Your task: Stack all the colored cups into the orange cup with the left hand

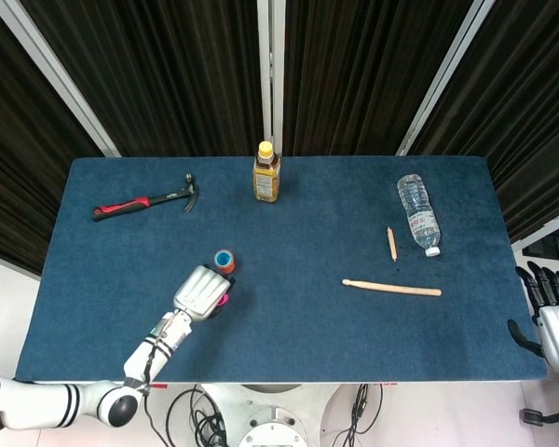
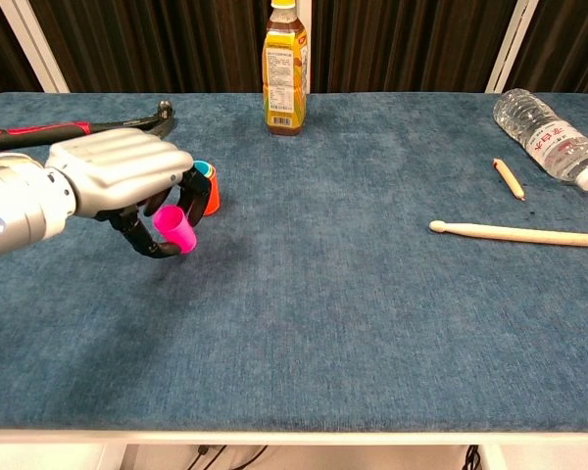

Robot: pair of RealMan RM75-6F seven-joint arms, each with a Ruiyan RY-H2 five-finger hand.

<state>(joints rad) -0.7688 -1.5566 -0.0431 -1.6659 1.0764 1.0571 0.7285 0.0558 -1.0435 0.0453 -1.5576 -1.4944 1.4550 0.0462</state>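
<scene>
Left robot hand (image 2: 118, 181) is pinching the tilted pink cup (image 2: 175, 229) by its walls; light, stiff, slippery plastic.

I'm looking at a robot test lab, not a home: black curtains (image 1: 168, 65) are hanging behind the blue-felted bench (image 1: 307, 233) on metal framing. Unrelated props are lying scattered, a hammer (image 1: 144, 199) at ten o'clock, a drumstick (image 1: 391, 288) and water bottle (image 1: 417, 214) toward three, with cables (image 1: 200, 414) dangling at six.
</scene>
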